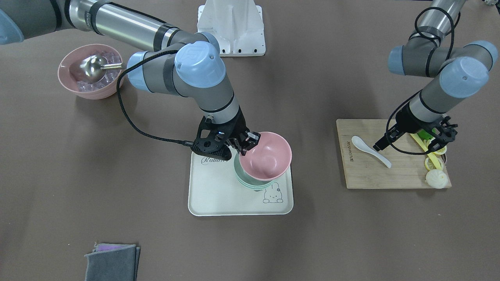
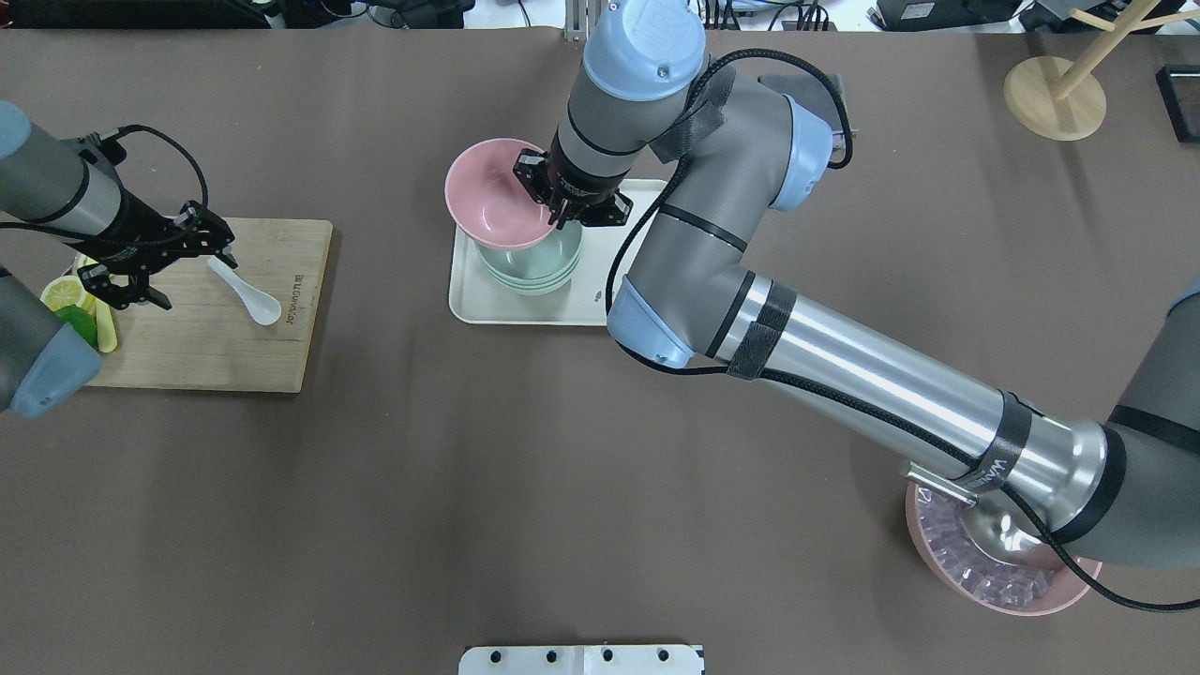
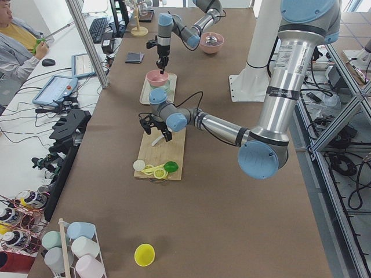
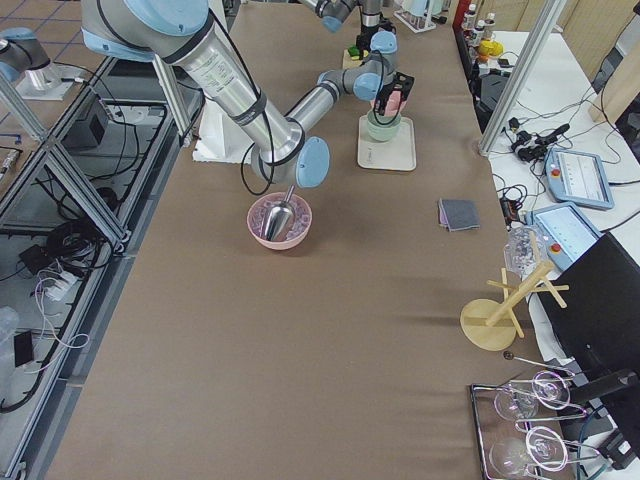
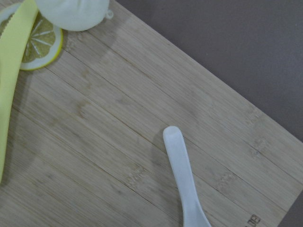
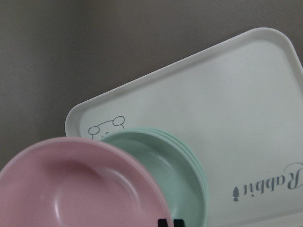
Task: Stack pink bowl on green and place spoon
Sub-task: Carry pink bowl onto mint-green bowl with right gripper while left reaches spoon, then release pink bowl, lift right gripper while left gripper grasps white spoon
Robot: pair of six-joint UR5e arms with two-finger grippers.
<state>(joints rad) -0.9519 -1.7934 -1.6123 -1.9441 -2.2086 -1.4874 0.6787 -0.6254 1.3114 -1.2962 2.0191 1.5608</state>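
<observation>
Right gripper (image 1: 247, 143) clamped on the rim of the pink bowl (image 1: 269, 156); bowl tilted, right over the green bowls (image 2: 536, 272), contact unclear; green stack sits on a white tray (image 1: 213, 195); spoon (image 1: 369, 150) lies flat on the cutting board (image 1: 371, 175), well apart; left gripper (image 2: 192, 274) hovers over the spoon handle, fingers spread, holding nothing.

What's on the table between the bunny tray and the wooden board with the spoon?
Nothing. In the overhead view, only bare brown table lies between the tray and the board.
</observation>
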